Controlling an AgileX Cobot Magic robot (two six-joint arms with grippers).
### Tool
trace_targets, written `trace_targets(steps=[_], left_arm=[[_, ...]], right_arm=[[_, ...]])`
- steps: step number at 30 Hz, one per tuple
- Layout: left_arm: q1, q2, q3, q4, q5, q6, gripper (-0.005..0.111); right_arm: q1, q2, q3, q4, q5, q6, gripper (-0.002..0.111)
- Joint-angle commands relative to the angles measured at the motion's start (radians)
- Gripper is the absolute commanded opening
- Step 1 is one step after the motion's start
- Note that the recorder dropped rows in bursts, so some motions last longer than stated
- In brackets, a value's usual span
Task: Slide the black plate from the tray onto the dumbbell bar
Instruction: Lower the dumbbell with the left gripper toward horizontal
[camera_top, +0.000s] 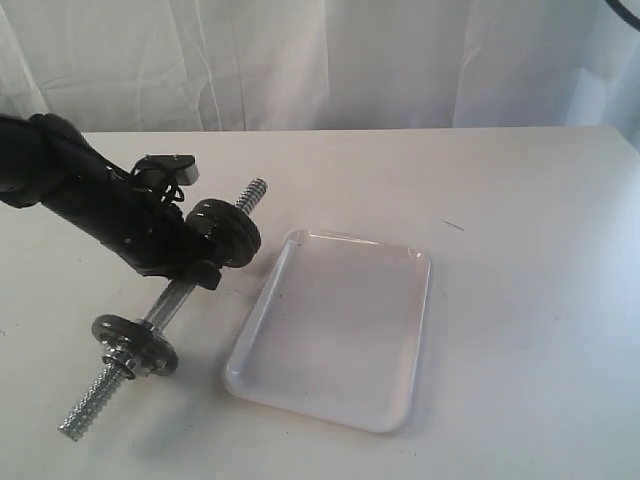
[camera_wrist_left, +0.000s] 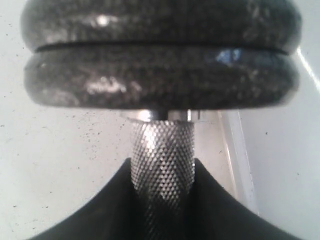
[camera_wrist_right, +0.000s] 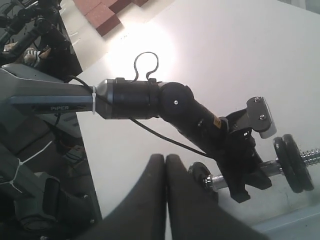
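While my left gripper (camera_top: 195, 272) clamps the bar (camera_top: 165, 308), which runs lower left to upper right, the black plate (camera_top: 228, 232) sits threaded just beyond it, off the tray (camera_top: 340, 330); my right gripper (camera_wrist_right: 165, 162), pinched together and empty, is farther away.

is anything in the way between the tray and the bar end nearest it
Nothing visible does. The tray holds no disc, and two black discs already sit side by side on the dumbbell bar, clamped by the left gripper.

Lab setup: white curtain backdrop (camera_top: 350, 60), white table (camera_top: 530, 200).
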Motion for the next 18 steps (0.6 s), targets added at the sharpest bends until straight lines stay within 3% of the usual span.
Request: trace_targets(steps=[1, 7, 10, 18], left_arm=[[-0.003, -0.062, -0.040, -0.112, -0.047, -0.003, 0.000], [-0.003, -0.062, -0.040, -0.109, -0.041, -0.003, 0.000], [-0.003, -0.066, -0.040, -0.101, 0.034, 0.125, 0.000], [-0.003, -0.066, -0.040, -0.115, 0.177, 0.250, 0.000]], right_arm=[[-0.003, -0.024, -0.007, -0.035, 0.004, 0.000, 0.000], [-0.003, -0.052, -0.007, -0.091, 0.004, 0.000, 0.000], [-0.003, -0.059, -0.007, -0.112, 0.004, 0.000, 0.000], [-0.003, -0.059, -0.007, -0.116, 0.004, 0.000, 0.000]])
